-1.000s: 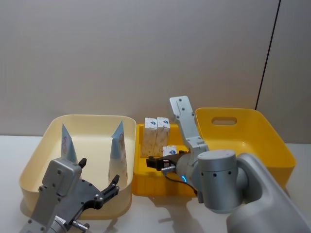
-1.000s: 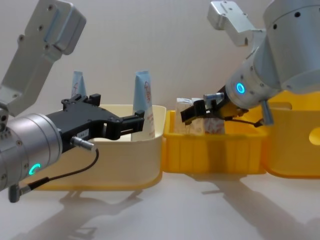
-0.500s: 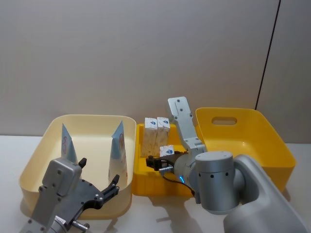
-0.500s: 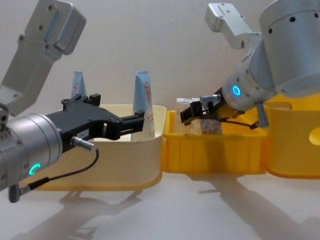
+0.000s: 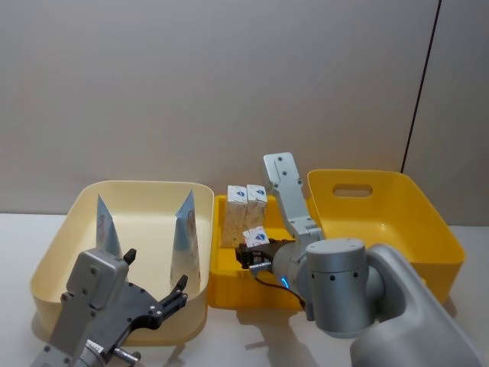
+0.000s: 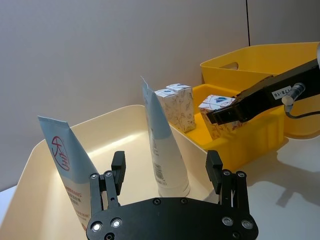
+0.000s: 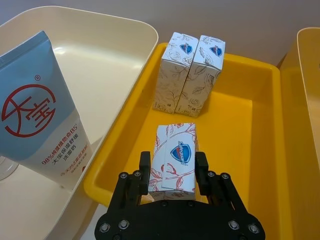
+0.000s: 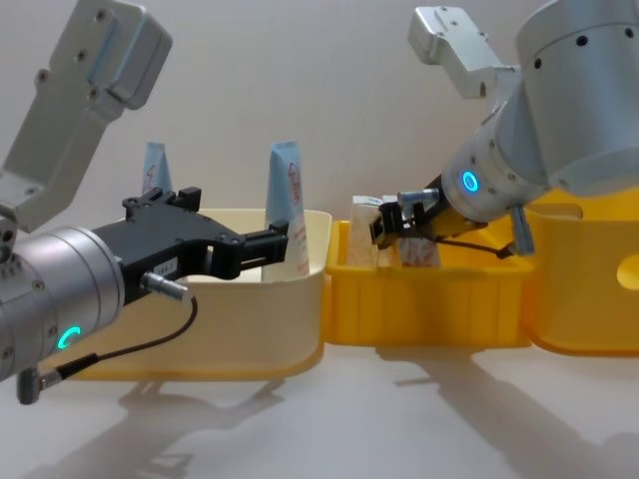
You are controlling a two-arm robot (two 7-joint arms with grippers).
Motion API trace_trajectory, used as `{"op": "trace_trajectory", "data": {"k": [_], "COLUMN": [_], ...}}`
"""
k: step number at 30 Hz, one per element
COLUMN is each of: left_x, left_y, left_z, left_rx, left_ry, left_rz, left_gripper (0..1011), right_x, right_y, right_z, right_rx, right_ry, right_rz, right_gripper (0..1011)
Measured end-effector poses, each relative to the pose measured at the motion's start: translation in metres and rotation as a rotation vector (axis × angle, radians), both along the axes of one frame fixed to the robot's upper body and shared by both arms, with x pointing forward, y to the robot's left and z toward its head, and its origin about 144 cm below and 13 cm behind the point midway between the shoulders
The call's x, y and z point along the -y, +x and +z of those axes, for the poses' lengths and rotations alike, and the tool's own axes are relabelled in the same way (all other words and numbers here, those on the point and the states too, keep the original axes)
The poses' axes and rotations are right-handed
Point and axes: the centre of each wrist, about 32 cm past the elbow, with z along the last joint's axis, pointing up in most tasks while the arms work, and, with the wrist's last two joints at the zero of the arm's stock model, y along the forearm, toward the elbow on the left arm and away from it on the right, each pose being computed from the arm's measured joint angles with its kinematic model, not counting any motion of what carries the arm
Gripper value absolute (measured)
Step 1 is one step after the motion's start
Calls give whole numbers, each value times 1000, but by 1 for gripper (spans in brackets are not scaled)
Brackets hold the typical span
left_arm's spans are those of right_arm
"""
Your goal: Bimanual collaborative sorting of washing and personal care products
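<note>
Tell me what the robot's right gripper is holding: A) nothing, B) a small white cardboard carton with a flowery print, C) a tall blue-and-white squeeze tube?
B: the right gripper clamps both sides of the small white cardboard carton over the small yellow plastic bin.

Three bins on a pale surface

A cream bin [image 5: 145, 200], a small yellow bin [image 5: 229, 289] and a large yellow bin [image 5: 428, 222] are set in a row, close together, on the surface [image 5: 252, 336]; shadows are cast before them.
</note>
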Motion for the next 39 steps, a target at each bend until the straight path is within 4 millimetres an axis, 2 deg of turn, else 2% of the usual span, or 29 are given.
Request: {"op": "trace_trajectory", "data": {"k": [13, 28, 39], "left_x": [0, 0, 0], "left_y": [0, 0, 0], "left_z": [0, 0, 0], "left_rx": [0, 0, 0], "left_ry": [0, 0, 0], "left_rz": [0, 0, 0], "left_gripper": [1002, 1002, 1002], "right_x": [0, 0, 4], "right_y": [0, 0, 2], "right_z": [-1, 0, 15], "right_rx": [0, 8, 103], "right_ry": [1, 7, 43], "right_rz": [0, 0, 2], "right_gripper": [454, 443, 443]}}
